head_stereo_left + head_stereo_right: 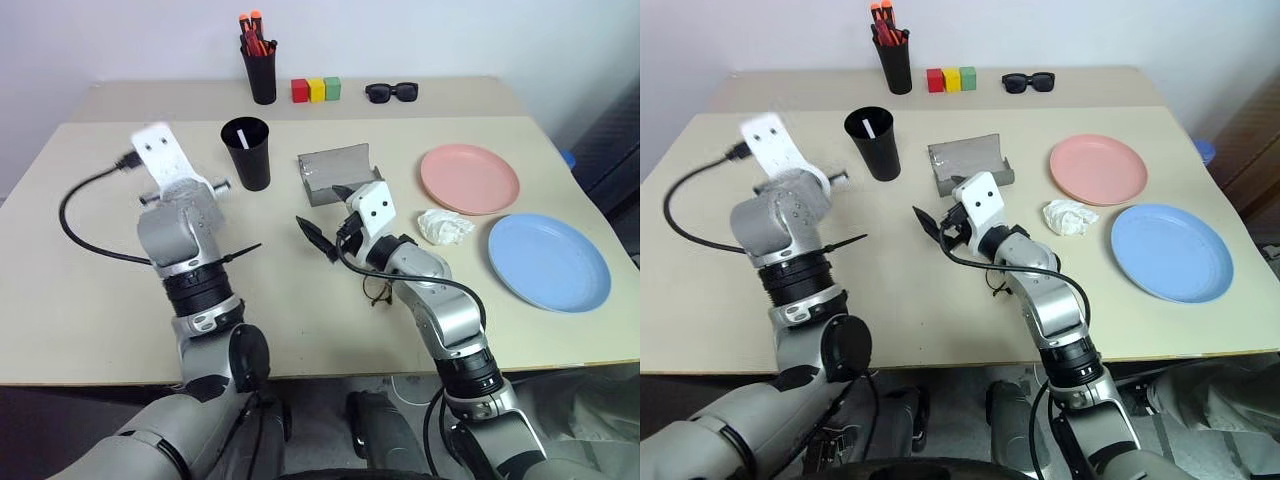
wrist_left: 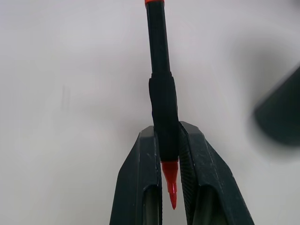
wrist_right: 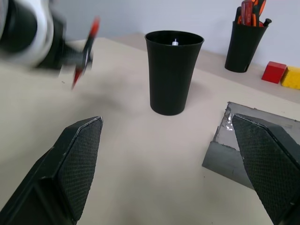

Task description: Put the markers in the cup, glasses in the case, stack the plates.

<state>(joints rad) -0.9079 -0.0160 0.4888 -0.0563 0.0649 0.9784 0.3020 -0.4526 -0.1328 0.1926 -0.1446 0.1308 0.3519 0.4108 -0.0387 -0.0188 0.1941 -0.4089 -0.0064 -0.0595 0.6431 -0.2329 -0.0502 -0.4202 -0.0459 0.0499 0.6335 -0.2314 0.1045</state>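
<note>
The left claw (image 2: 168,136) is pressed together on a black marker (image 2: 161,84), pinching it close to its red tip, with the rest of the barrel running out past the fingers. In the head view this claw hangs at centre left of the frame, near the black cup (image 1: 246,153) and on its left. The right claw (image 1: 330,215) is spread wide with nothing between its fingers. It sits in the middle of the frame, just below the glasses case (image 1: 335,172).

The beige tabletop (image 1: 90,290) carries everything. The blue plate (image 1: 548,262) lies flat at the right edge. The pink plate (image 1: 469,178) lies up and to the left of it; the two are apart and not stacked. The grey glasses case lies open at upper centre, and the black cup stands upright to its left.

A second cup (image 1: 259,70) holding red and orange markers stands at the top of the frame. Black sunglasses (image 1: 391,92) lie top right of centre. A crumpled white tissue (image 1: 443,226) sits between the two plates. Thin-framed glasses (image 1: 378,290) lie on the tabletop below centre, outside the case and partly hidden by the right forearm.

Three blocks (image 1: 316,89), red, yellow and green, stand in a row between the second cup and the sunglasses. A white marker (image 1: 241,137) stands inside the black cup.
</note>
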